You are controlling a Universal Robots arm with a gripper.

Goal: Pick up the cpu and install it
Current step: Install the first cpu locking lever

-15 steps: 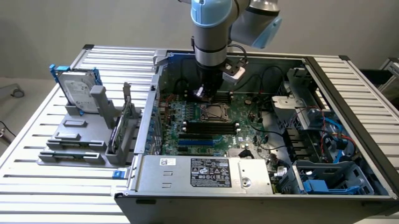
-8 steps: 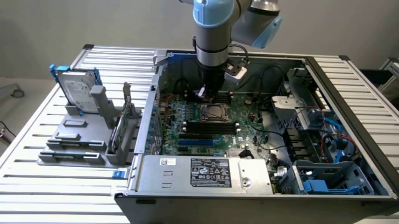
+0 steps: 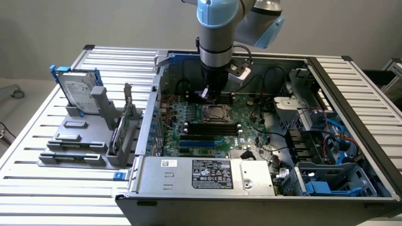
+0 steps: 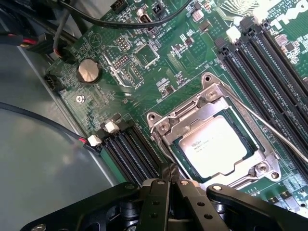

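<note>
The cpu, a pale silver square chip, lies flat inside the dark metal-framed socket on the green motherboard. In the wrist view my gripper is shut with its black fingers pressed together, and nothing shows between them. Its tips sit just beside one edge of the socket frame, close to the frame's bent wire. In the exterior view the gripper hangs low over the board inside the open computer case, just behind the socket.
A thin wire lever runs along the socket beside the black memory slots. Cables cross the case floor. Outside the case, at the exterior view's left, a grey rack holds a hard drive. The power supply fills the case front.
</note>
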